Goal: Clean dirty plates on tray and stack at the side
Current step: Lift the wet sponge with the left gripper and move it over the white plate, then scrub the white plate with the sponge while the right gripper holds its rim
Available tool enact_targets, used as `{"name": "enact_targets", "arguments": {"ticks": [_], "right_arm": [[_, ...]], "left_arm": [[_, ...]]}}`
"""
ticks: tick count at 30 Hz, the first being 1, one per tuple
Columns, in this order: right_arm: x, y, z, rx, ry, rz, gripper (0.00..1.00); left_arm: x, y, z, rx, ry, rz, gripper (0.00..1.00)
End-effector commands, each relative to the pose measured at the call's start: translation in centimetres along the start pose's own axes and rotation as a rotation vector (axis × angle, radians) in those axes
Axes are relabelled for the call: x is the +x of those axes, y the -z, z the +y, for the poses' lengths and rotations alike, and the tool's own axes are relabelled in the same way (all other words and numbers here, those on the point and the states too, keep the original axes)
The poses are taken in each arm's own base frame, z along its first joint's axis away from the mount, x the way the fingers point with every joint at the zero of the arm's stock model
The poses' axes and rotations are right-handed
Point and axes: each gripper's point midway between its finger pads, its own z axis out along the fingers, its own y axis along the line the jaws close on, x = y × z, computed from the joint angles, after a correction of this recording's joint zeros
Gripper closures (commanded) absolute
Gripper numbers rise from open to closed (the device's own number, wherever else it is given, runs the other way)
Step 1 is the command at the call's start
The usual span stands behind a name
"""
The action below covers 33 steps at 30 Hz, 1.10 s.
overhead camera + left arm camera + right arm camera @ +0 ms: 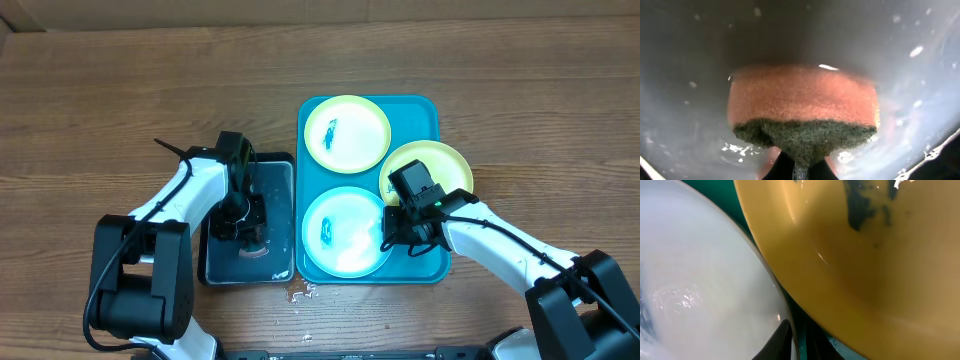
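Orange sponge (802, 95) with a green scouring face is clamped in the left gripper (799, 167), low in the wet black basin (212, 262). On the turquoise tray (425, 108), the right gripper (400, 228) sits at the rim of the pale blue-white plate (345, 245); whether it pinches that rim I cannot tell. Behind lie the nearer yellow-green plate (448, 165) and the farther yellow-green plate (352, 135). Each plate shows a dark smear and the wooden table (530, 100) carries no stack, so I judge that all the cleaning remains to do.
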Motion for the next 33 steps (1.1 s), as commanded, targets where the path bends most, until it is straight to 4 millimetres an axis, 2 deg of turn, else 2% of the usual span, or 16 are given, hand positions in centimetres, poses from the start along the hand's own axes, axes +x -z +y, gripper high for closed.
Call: {"name": "enact_targets", "arguments": {"ticks": [1,7,9,12,14,16,19,23,29,31,33], "right_arm": [[0.2,-0.1,-0.4,0.022,0.0,0.001,0.87],[0.2,-0.1,-0.5,0.022,-0.056,0.0,0.87],[0.2,-0.1,-0.5,0.021,-0.078,-0.001,0.87],[0.1,-0.1,-0.4,0.019,-0.077,-0.004,0.87],[0.0,-0.1,-0.3,0.017,-0.076,-0.007,0.87],[-0.1,-0.1,-0.3,0.015,-0.076,-0.011,0.87],[-0.1,-0.1,-0.3,0.015,-0.076,-0.01,0.87],[0.0,-0.1,-0.3,0.017,-0.076,-0.008,0.87],[0.0,-0.1,-0.4,0.017,-0.076,-0.007,0.87],[0.0,-0.1,-0.4,0.018,-0.076,-0.005,0.87],[0.1,-0.1,-0.4,0.02,-0.076,-0.003,0.87]], "left_arm": [[-1.0,2.1,-0.7,0.013,-0.009,-0.041,0.96],[-2.9,9.9,-2.9,0.051,-0.081,-0.223,0.96],[-3.2,11.6,-4.2,0.066,-0.125,-0.272,0.96],[-3.1,12.3,-7.0,0.098,-0.196,-0.306,0.96],[-2.6,12.0,-9.2,0.139,-0.25,-0.304,0.96],[-1.7,11.4,-12.3,0.215,-0.306,-0.281,0.96],[-1.1,10.1,-15.6,0.26,-0.346,-0.266,0.96],[-0.9,7.1,-18.3,0.255,-0.324,-0.221,0.96],[-1.1,1.2,-20.2,0.263,-0.295,-0.102,0.96],[-1.2,0.1,-19.9,0.245,-0.288,-0.079,0.96],[-1.5,-0.6,-18.7,0.178,-0.272,-0.082,0.96]]}}
